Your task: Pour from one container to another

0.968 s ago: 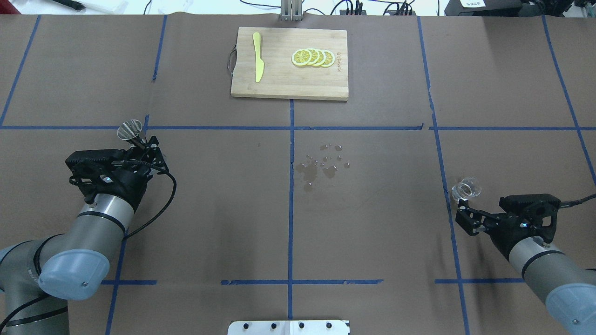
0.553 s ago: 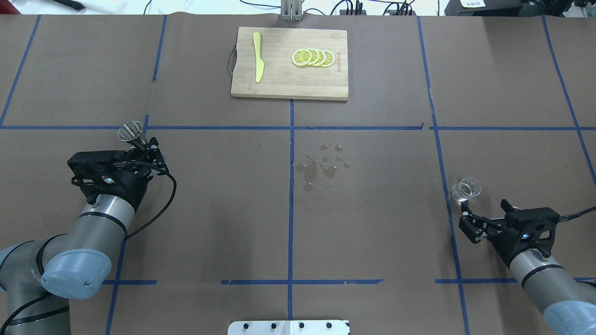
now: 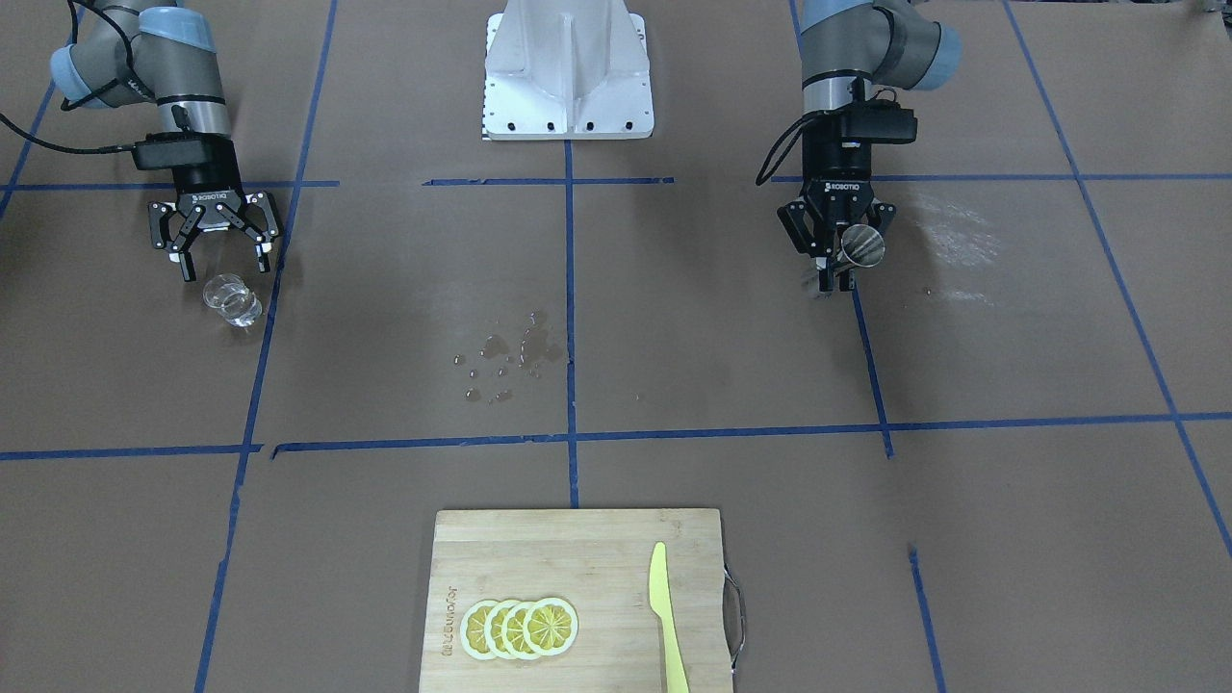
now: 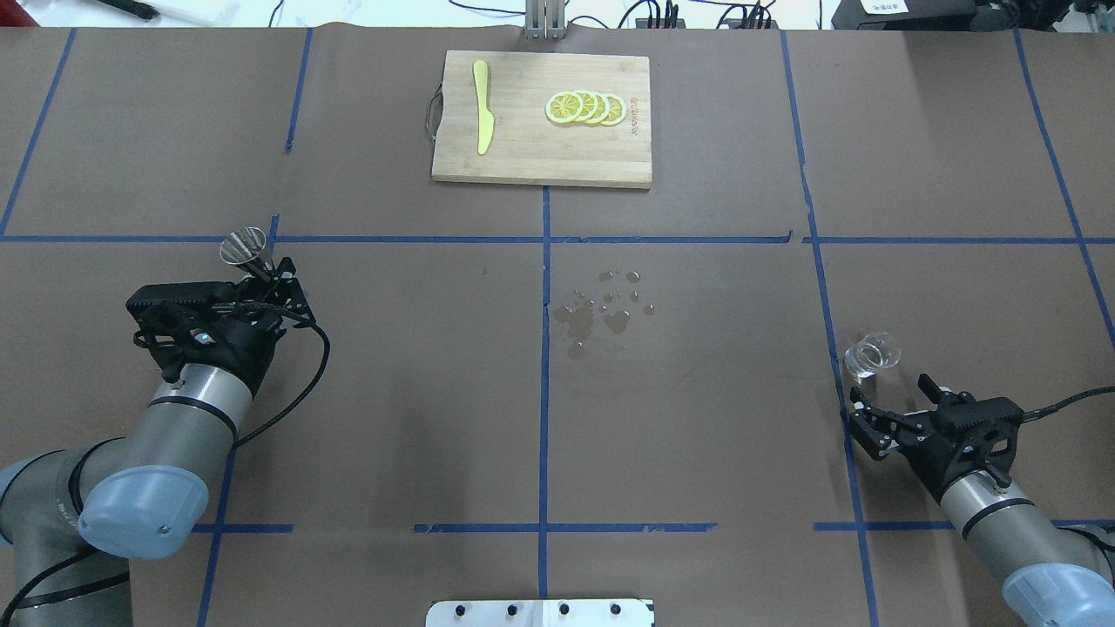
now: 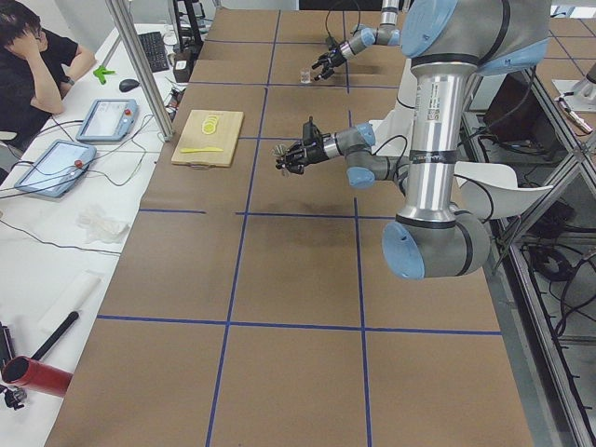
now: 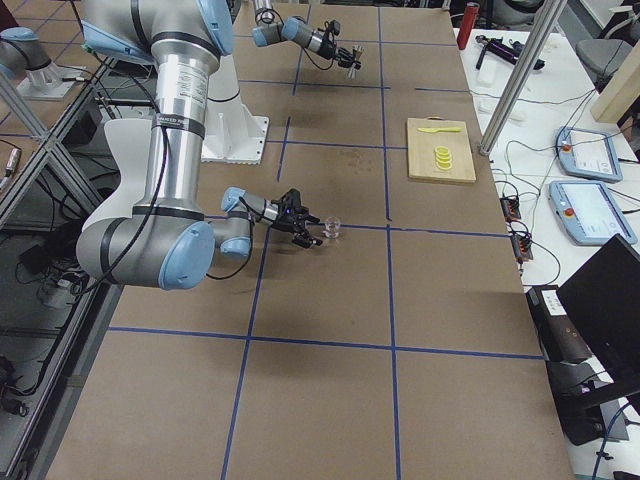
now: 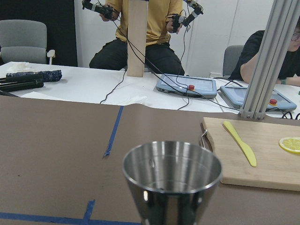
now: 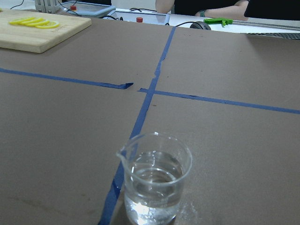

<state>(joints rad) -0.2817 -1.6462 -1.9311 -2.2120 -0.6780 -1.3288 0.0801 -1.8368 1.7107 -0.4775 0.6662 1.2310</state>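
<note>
Brown paper marked off with blue tape lines covers the table (image 4: 418,392).

- Glass (image 4: 871,355): upright on the paper at the robot's right side, just beside a blue tape line. The right wrist view shows clear liquid filling its lower part.
- Right gripper (image 4: 890,394): fingers spread wide apart, holding nothing. It sits just on the robot's side of the glass, close but not touching.
- Jigger (image 4: 246,247): held at the robot's left side, open mouth up and tilted a little away from the robot.
- Left gripper (image 4: 272,268): fingers clamped on the jigger's lower half. The jigger's base is clear of the paper.
- Spilled drops (image 4: 601,306): scattered near the table's middle, between the two arms and well apart from both.
- Cutting board (image 4: 531,157): at the far edge, carrying a yellow knife (image 4: 482,109) and a row of overlapping lemon slices (image 4: 585,107).
</note>
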